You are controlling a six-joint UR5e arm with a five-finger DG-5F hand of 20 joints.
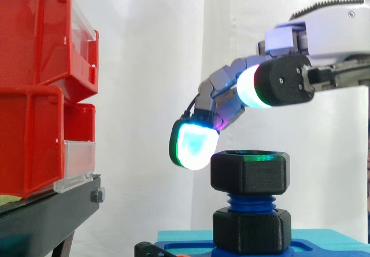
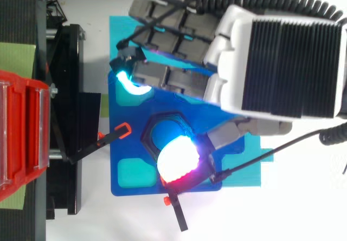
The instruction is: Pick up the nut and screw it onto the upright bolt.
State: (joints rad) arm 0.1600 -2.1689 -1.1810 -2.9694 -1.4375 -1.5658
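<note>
A black hex nut (image 1: 250, 171) sits on top of the upright blue threaded bolt (image 1: 250, 203). A second black nut (image 1: 251, 231) sits at the bolt's foot on the blue base (image 1: 315, 247). My hand (image 1: 222, 89) hovers over the top nut with its fingers loosely bent and nothing held. One fingertip (image 1: 193, 144), glowing cyan-green, hangs just left of the nut's upper edge. Another pad (image 1: 252, 86) stays well above the nut. From the top, the hand (image 2: 233, 51) covers much of the base (image 2: 124, 184), and a white-red pad (image 2: 176, 162) overlaps the nut (image 2: 153, 130).
Stacked red bins (image 1: 34, 95) on a black stand (image 1: 52, 208) fill the left side. The same red bin (image 2: 21, 127) lies at the left edge from above. Black clamps with orange tips (image 2: 122, 130) hold the blue base, which rests on a teal plate (image 2: 246, 173).
</note>
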